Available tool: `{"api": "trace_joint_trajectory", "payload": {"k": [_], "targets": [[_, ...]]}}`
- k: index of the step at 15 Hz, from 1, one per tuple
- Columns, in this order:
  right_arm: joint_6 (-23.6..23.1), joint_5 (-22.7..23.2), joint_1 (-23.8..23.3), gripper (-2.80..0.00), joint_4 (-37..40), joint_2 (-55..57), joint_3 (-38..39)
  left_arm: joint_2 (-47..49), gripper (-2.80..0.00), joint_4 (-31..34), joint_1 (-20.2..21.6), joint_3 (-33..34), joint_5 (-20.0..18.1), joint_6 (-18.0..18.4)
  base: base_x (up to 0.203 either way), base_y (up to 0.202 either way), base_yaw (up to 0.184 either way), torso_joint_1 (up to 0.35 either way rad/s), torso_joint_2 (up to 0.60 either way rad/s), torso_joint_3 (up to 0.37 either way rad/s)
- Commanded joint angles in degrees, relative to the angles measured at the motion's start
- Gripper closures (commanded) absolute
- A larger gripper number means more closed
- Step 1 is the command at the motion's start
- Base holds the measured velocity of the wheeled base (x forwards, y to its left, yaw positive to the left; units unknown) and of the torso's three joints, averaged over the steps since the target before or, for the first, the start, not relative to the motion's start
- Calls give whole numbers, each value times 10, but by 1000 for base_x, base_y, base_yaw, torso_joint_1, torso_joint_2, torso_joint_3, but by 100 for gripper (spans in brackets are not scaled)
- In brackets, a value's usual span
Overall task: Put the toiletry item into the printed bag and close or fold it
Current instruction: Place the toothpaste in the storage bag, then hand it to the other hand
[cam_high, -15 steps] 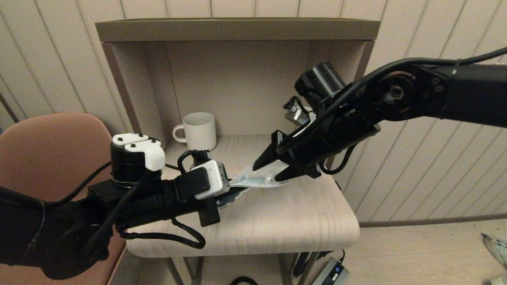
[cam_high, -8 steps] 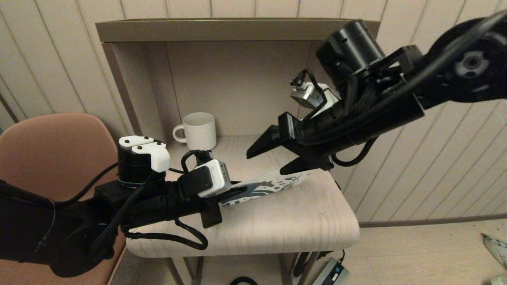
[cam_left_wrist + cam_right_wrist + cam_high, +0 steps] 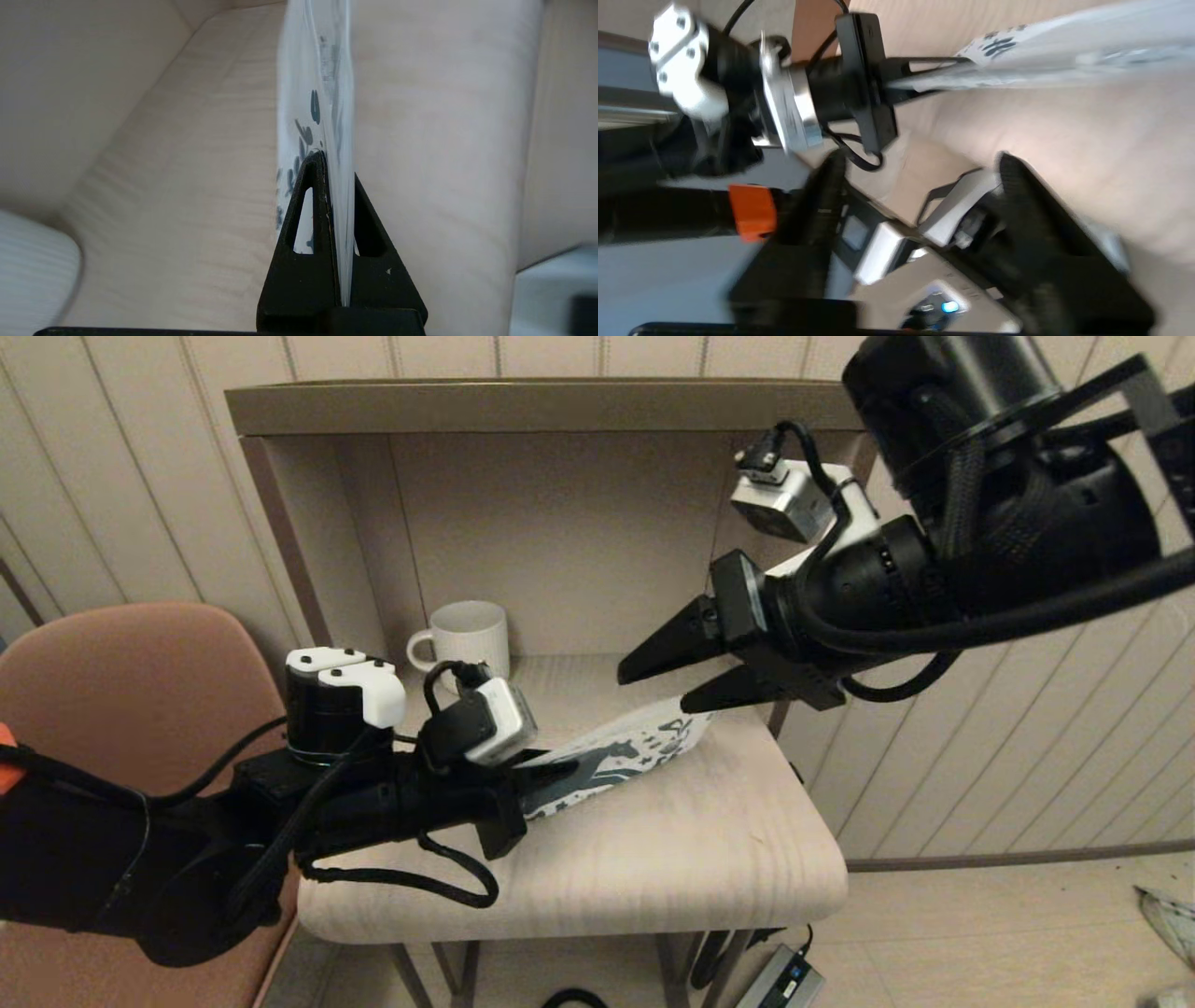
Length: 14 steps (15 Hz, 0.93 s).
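Note:
My left gripper [image 3: 546, 779] is shut on one end of the printed bag [image 3: 635, 747], which slants out from it over the table with its far end low. In the left wrist view the jaws [image 3: 334, 163] pinch the bag [image 3: 317, 70] edge-on. My right gripper [image 3: 653, 691] hangs open and empty above the bag's far end, clear of it. From the right wrist view its open gripper [image 3: 920, 161] looks back at the bag [image 3: 1064, 60] and the left arm. The white tube is out of view.
A white ribbed mug [image 3: 464, 642] stands at the back left of the light wooden table [image 3: 653, 868], inside a walled alcove [image 3: 560, 406]. A brown chair [image 3: 121, 681] is at the left. A power adapter [image 3: 780, 980] lies on the floor.
My right gripper has lifted up and back from the bag's mouth, staying open. The bag has gone flat, held by the left gripper alone. The tube no longer shows.

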Motion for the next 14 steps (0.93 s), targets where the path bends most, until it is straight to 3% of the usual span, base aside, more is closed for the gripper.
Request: {"api": "trace_joint_trajectory", "payload": {"k": [1, 4, 6, 8, 11, 14], "targets": [[-58, -2, -1, 0, 1, -44, 24, 4, 0, 12, 11, -26, -2, -54, 0, 0, 0, 0, 0, 0], [-141, -33, -40, 0, -24, -75, 80, -2, 0, 31, 14, -51, -2, -139, 0, 0, 0, 0, 0, 0], [-165, -39, -58, 0, -70, -82, 113, -5, 0, 37, 15, -74, -3, -188, 0, 0, 0, 0, 0, 0], [-184, -39, -75, 0, -104, -89, 146, -10, 0, 98, 18, -113, -8, -220, 0, 0, 0, 0, 0, 0], [-215, -37, -85, 0, -119, -107, 177, -44, 0, 203, 27, -141, -87, -235, 0, 0, 0, 0, 0, 0], [-234, -15, -128, 0, -160, -128, 209, -48, 0, 226, 50, -144, -144, -239, 0, 0, 0, 0, 0, 0]]}}
